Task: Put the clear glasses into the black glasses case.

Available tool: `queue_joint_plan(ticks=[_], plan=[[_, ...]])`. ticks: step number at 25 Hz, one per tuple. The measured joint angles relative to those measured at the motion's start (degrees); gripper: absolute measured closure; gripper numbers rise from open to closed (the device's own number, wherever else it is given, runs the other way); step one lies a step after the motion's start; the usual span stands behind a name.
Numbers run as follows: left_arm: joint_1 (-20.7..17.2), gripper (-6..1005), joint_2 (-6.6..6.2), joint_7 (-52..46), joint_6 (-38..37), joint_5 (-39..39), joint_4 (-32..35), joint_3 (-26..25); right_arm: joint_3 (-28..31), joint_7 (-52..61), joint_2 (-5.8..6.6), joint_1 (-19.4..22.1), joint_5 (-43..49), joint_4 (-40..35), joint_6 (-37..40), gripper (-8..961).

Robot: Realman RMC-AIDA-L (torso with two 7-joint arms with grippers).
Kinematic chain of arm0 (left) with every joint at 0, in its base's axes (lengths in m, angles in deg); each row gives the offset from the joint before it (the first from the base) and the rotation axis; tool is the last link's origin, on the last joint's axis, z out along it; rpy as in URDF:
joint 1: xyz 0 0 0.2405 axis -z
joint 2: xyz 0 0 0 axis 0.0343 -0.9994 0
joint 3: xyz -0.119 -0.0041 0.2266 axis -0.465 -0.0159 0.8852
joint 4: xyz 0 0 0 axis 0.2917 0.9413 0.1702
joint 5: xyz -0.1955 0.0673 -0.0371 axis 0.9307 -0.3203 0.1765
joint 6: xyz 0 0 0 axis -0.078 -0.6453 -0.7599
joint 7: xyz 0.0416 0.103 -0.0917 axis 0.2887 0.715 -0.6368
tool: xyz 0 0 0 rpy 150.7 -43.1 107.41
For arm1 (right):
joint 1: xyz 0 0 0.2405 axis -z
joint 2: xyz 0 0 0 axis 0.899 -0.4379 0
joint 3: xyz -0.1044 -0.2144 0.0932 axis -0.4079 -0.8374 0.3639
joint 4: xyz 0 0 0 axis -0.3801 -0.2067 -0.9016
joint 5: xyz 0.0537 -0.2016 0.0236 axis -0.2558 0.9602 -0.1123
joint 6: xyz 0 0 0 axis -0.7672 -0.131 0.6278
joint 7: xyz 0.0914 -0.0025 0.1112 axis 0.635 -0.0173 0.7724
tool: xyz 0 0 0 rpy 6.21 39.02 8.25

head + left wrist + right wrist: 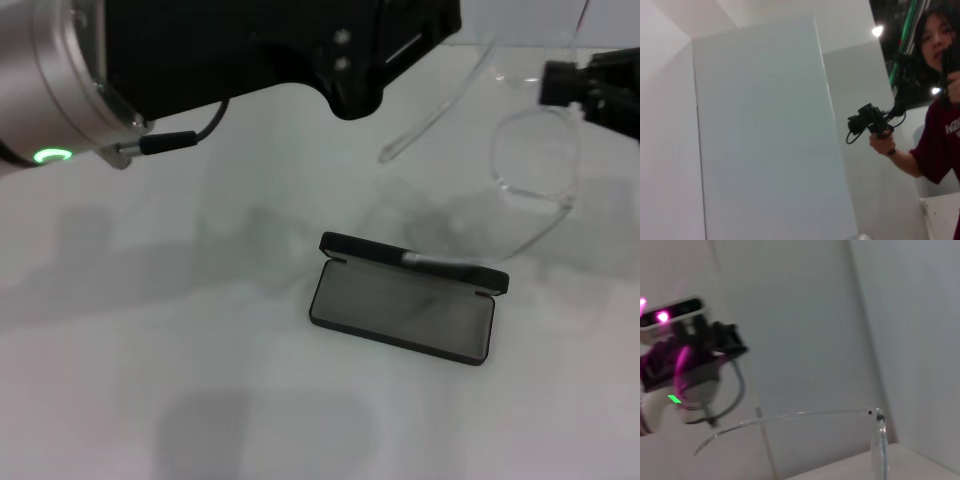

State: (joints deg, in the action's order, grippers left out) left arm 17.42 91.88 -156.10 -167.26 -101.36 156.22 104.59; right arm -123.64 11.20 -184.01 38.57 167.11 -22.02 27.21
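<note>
The clear glasses (535,165) hang in the air above the white table, unfolded, with one thin temple arm reaching toward the left arm. My right gripper (562,82) comes in from the right edge and is shut on the top of their frame. In the right wrist view the temple arm and hinge of the glasses (800,416) show close by. The black glasses case (402,303) lies open on the table below the glasses, grey lining up, nothing inside. My left gripper (350,98) is raised high at the top of the head view, left of the glasses.
The white table (150,380) spreads around the case. White walls enclose the space. In the left wrist view a person in a red shirt (940,135) stands behind the wall holding a camera rig (870,122). The left arm's wrist (685,360) shows in the right wrist view.
</note>
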Motion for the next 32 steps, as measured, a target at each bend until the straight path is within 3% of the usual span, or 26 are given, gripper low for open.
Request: queue_joint_plan(ticks=[3,8,14,32], plan=[[1.4,862,-0.12,-0.6,-0.6,-0.1,-2.7,0.0,-1.9,-1.2,-0.01,-2.1,0.3,1.9,0.6,897],[4.1,900,-0.44,-1.9,-0.8,-0.8,-7.5,-0.3,-6.4,-2.7,-0.04,-3.4,0.4,2.4,0.9,897],[6.0,944,-0.42,-2.5,-2.1,-1.4,-12.4,-2.2,-7.4,-3.1,-0.04,-3.7,-0.1,2.1,1.0,897],[6.3,943,-0.09,-2.1,-3.5,-3.4,-15.7,-1.8,-6.7,-4.6,-0.01,-3.5,-5.6,1.2,2.3,896]])
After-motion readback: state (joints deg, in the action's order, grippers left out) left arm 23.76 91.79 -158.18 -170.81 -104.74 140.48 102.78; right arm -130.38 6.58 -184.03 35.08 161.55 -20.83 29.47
